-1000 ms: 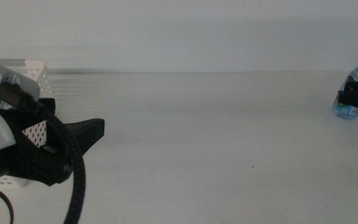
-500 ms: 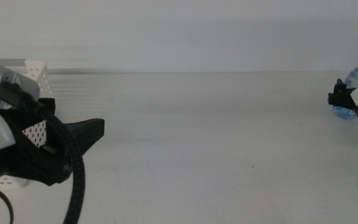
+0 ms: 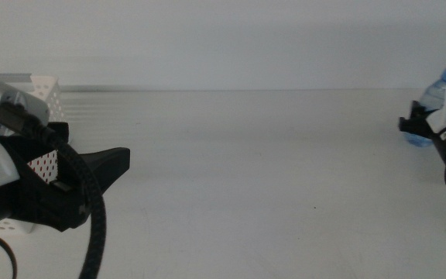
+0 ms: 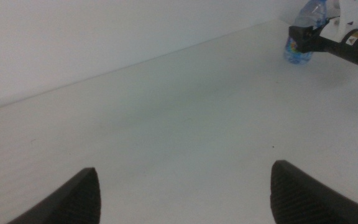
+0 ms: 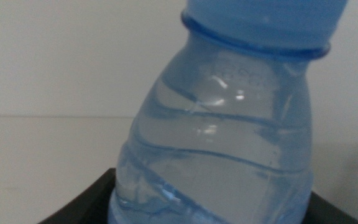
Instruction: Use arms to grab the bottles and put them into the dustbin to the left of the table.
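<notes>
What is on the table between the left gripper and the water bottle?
Nothing: in the left wrist view only bare table lies between the left gripper and the bottle, which the right gripper holds.

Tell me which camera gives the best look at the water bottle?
The right wrist view: the water bottle fills the picture, tilted. The middle view and left wrist view show it small, partly behind the right gripper.

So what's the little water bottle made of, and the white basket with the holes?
The water bottle, held between the right gripper's fingers, looks like thin clear plastic tinted blue: you see through it, it has moulded ridges and shiny glints. Its blue cap seems harder, matte plastic. The basket, partly hidden behind the waiting left gripper, looks like stiff white plastic with neat round holes.
</notes>
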Robot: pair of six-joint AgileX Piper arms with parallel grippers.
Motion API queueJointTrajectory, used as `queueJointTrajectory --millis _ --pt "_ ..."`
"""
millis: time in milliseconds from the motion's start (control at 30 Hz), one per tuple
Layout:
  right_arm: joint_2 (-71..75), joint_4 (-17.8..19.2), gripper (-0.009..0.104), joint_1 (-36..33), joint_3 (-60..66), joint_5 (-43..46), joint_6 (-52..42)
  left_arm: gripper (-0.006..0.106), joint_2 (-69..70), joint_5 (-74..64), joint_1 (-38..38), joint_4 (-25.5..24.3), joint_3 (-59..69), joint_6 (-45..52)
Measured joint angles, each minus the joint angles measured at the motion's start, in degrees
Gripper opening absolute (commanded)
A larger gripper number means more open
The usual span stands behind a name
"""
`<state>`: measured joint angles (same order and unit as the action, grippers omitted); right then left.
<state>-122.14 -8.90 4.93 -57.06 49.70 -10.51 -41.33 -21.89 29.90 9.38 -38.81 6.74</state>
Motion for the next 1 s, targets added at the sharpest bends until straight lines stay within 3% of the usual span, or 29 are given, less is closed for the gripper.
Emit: queueJointTrajectory --millis 100,300,500,633,1000 --pt "1.48 7.58 0.0 -1.99 0.0 -2.56 6.85 0.09 0.0 0.0 0.0 0.0 0.0 0.0" --pt "5.38 31.8 0.0 -11.53 -4.87 -5.67 27.67 0.09 0.0 -0.05 0.0 0.0 0.0 0.0" --pt "5.78 50.26 0.0 -22.86 -14.88 -4.75 40.7 0.09 0.0 -0.05 0.0 0.0 0.0 0.0" --pt "4.18 54.83 0.0 -29.94 -20.69 -9.39 41.59 0.09 0.0 -0.05 0.0 0.0 0.0 0.0" --pt "-6.52 55.32 0.0 -37.62 -29.25 -15.97 41.41 0.09 0.0 -0.05 0.0 0.0 0.0 0.0"
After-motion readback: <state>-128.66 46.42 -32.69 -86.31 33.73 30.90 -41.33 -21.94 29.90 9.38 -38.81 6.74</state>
